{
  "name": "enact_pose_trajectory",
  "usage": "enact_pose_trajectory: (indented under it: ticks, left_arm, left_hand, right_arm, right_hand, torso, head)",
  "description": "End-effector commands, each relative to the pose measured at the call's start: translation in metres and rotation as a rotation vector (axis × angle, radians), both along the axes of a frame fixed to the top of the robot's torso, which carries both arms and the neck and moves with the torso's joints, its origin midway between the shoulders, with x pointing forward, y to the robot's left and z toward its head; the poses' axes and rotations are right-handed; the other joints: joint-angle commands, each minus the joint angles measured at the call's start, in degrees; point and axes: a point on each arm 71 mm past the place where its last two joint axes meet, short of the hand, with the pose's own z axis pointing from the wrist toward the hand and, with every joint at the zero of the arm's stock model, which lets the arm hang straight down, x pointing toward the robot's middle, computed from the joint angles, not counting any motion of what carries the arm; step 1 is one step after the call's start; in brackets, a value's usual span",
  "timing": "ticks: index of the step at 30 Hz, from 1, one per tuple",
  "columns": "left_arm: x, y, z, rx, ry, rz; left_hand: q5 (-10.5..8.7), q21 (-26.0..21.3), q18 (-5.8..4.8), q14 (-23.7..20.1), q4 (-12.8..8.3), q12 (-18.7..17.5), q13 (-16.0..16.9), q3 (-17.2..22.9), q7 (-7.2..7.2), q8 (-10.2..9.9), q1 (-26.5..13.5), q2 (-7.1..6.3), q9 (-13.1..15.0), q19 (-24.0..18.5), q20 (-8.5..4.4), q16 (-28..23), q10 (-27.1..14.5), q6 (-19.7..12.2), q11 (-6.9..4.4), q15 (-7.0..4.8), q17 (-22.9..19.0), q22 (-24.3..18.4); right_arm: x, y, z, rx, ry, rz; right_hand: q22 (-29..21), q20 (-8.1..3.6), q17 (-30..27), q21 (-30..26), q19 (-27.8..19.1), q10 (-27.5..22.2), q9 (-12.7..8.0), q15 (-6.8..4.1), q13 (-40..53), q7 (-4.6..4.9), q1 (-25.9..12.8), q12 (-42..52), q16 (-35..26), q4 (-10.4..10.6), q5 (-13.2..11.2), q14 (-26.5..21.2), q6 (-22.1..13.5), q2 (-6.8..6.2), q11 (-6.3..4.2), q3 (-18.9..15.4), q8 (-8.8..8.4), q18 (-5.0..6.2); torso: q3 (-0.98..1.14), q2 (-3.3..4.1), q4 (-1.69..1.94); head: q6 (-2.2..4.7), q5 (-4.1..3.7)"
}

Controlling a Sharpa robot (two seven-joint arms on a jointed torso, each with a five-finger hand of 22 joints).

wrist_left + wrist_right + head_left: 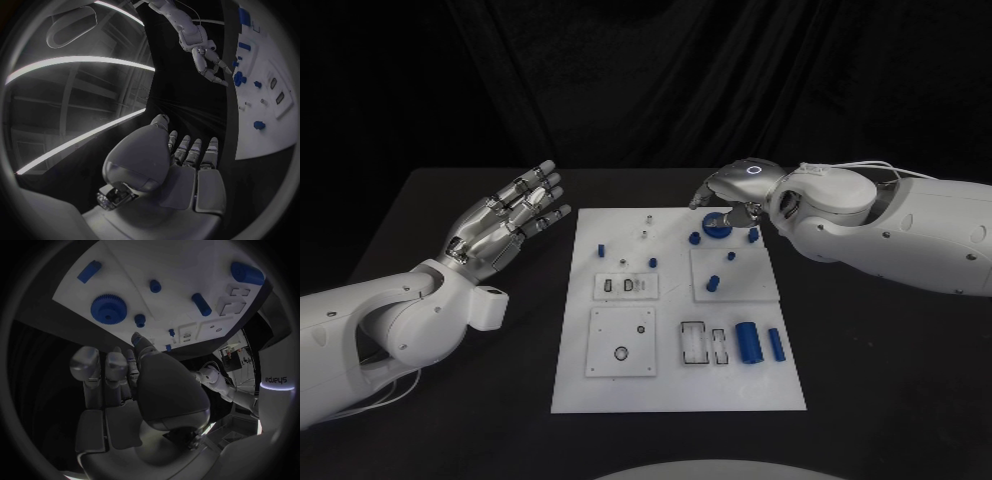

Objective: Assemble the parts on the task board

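Starting at the left of the head view, we see the left robot hand point(506, 221) hovering over the bare table point(430, 250), just off the board's point(675, 395) left edge at about 9 o'clock from it. Its fingers are spread and straight and it grasps nothing; it is released.

On the board, small blue parts are scattered: a short peg point(602, 248) toward the upper left, two cylinders point(749, 343) lying near the lower right with their long axes running 12 to 6 o'clock, and a blue gear point(715, 228) at the far end, near the upper right corner.

At the right, the right robot hand point(728, 196) hangs over that far end, just above the gear. In the right wrist view the gear point(108, 309) lies just ahead of the fingertips point(135, 336), apart from them, with the fingers loosely extended and nothing between them, so we read this hand as released too.

We judge the gear to be the piece in hand next: it sits at roughly 6 o'clock from the right hand in the head view, and the right hand is far nearer to it than the left.
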Motion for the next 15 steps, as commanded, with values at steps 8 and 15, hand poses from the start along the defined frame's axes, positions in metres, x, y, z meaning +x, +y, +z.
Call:
enact_pose_trajectory:
  ticks: [8,15]
  left_arm:
    - [0.000,0.000,0.009,-0.069,-0.102,-0.004]
    - [0.000,0.000,0.009,-0.068,-0.099,-0.006]
  left_hand:
    - [0.30,0.24,0.75,0.05,-0.40,-0.47,-0.06,0.09,0.37,-0.43,0.58,-0.01,-0.08,0.16,0.30,0.01,-0.33,-0.29,0.41,0.43,0.01,0.05]
    - [0.35,0.27,0.71,0.15,-0.54,-0.44,-0.04,0.29,0.58,-0.43,0.65,0.12,-0.06,0.21,0.31,0.08,-0.33,-0.19,0.56,0.61,0.03,0.06]
  right_arm:
    - [-0.005,-0.003,-0.011,-0.049,-0.010,0.010]
    - [-0.004,-0.002,-0.016,-0.049,-0.002,0.021]
  right_hand:
    - [2.14,0.02,0.81,1.47,0.75,1.29,0.15,0.01,0.04,-0.31,-0.15,-0.77,0.56,0.03,0.95,0.49,0.20,-0.47,-0.05,0.93,-0.92,-1.32]
    - [3.42,0.03,1.66,2.32,1.08,2.28,0.26,0.01,0.08,-0.26,-0.22,-0.88,1.03,0.10,1.24,0.84,0.41,-0.56,-0.02,1.33,-1.05,-1.51]
  torso:
    - [0.03,0.48,0.07]
    - [-0.14,0.19,0.12]
  head:
    - [0.28,-0.13]
    - [-0.24,0.06]
